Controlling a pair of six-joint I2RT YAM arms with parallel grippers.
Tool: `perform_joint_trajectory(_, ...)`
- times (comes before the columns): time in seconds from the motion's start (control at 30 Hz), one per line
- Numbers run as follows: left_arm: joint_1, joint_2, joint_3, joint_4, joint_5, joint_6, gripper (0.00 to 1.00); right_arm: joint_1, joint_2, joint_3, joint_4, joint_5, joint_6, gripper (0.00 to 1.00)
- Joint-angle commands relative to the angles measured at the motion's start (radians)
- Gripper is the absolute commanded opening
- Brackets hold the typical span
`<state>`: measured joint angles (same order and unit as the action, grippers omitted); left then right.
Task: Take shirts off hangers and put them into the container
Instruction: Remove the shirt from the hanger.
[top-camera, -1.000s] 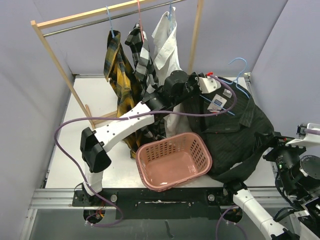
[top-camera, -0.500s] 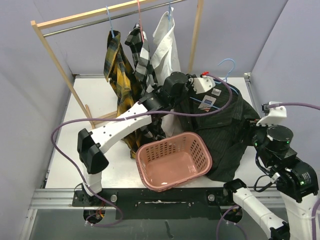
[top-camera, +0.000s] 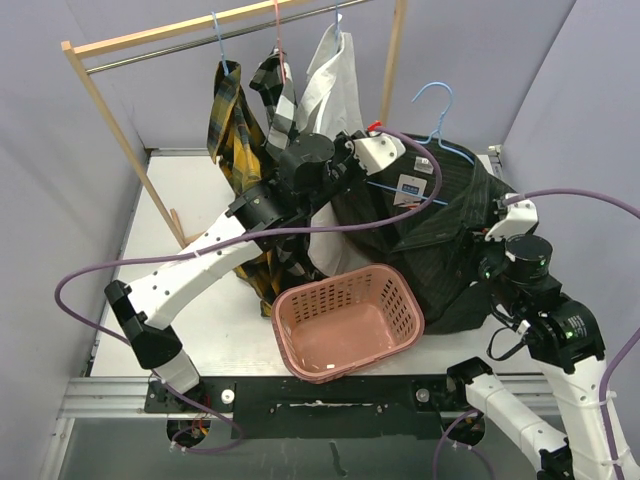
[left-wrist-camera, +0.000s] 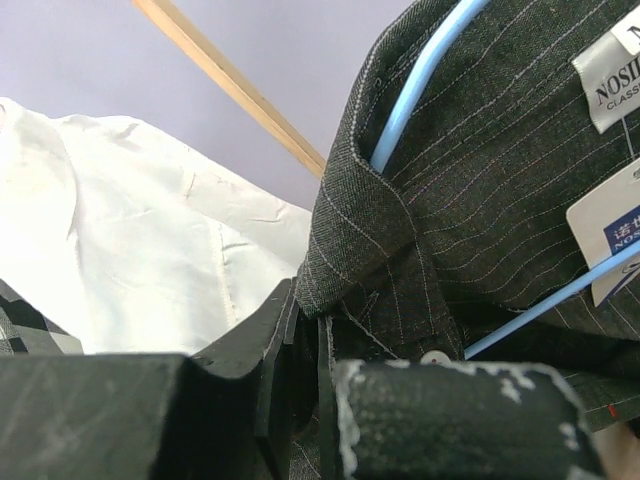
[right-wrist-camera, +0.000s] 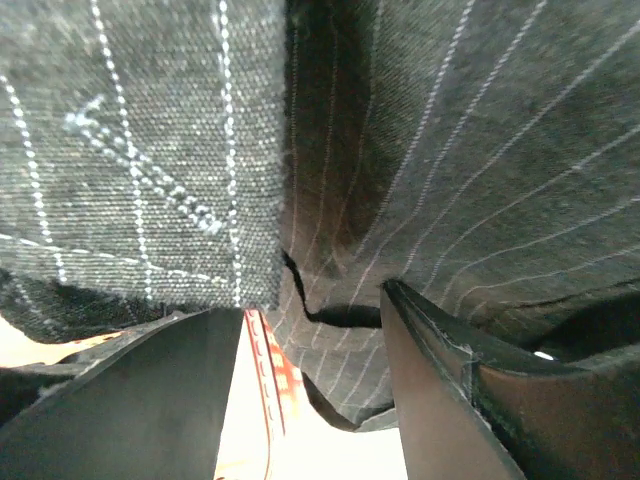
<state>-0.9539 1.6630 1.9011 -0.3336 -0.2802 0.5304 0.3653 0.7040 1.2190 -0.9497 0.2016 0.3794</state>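
Nothing is in the basket so far! The pink slotted plastic laundry basket (top-camera: 408, 322) sits at the near middle of the white table (top-camera: 190, 185) with only its bare floor showing.

Up on the far left, three shirts hang from the wooden rack with its metal rail (top-camera: 110, 120). They are the yellow-and-black plaid shirt (top-camera: 232, 130), the black-and-white check shirt (top-camera: 278, 95) and the plain white shirt (top-camera: 335, 80), each on its wire hanger.

The action is on the fourth one. The black faintly striped shirt (top-camera: 440, 230) is off the rail and bunched just right of and behind the basket, its lower part slumped toward the table. The light blue wire hanger (top-camera: 430, 105) is threaded through its collar, hook poking up at the far side.

The left gripper (left-wrist-camera: 318, 360) is clamped down tight on the black cloth just below the collar, the blue wire running close by. The right gripper (right-wrist-camera: 312, 300) comes in from the near right under the shirt's side. Its jaws stand roughly half apart with a fold of striped fabric hanging into the gap, and I can't see that they pinch it.

So, judging from this, the task is early. The first shirt is mid-removal and needs its hanger worked free before it drops in. Three more need the whole routine.
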Motion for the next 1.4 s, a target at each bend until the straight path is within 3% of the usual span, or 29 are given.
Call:
perform_joint_trajectory(0.0, 0.001, -0.051, 0.035, 0.059, -0.007, -0.037, 0.0, -0.007, -0.032, -0.029, 0.174, -0.082, 0.009, 0.57)
perform_joint_trajectory(0.5, -0.029, 0.029, 0.166, -0.01, -0.05, 0.005, 0.0, -0.005, 0.008, -0.116, 0.397, -0.104, 0.033, 0.51)
perform_joint_trajectory(0.53, -0.032, 0.032, 0.169, -0.01, -0.058, 0.014, 0.0, -0.005, 0.005, -0.13, 0.423, -0.114, 0.037, 0.46)
perform_joint_trajectory(0.67, -0.034, 0.037, 0.154, -0.003, -0.093, 0.035, 0.0, -0.006, 0.003, -0.146, 0.444, -0.106, 0.049, 0.05)
perform_joint_trajectory(0.7, -0.034, 0.035, 0.146, 0.001, -0.106, 0.042, 0.0, -0.004, 0.003, -0.136, 0.432, -0.084, 0.05, 0.0)
perform_joint_trajectory(1.0, -0.026, -0.062, -0.09, 0.172, -0.203, 0.031, 0.0, -0.005, -0.096, -0.059, 0.196, 0.239, 0.018, 0.0)
perform_joint_trajectory(1.37, 0.019, -0.122, -0.07, 0.145, -0.204, 0.037, 0.0, 0.012, -0.119, 0.014, 0.095, 0.607, -0.091, 0.0)
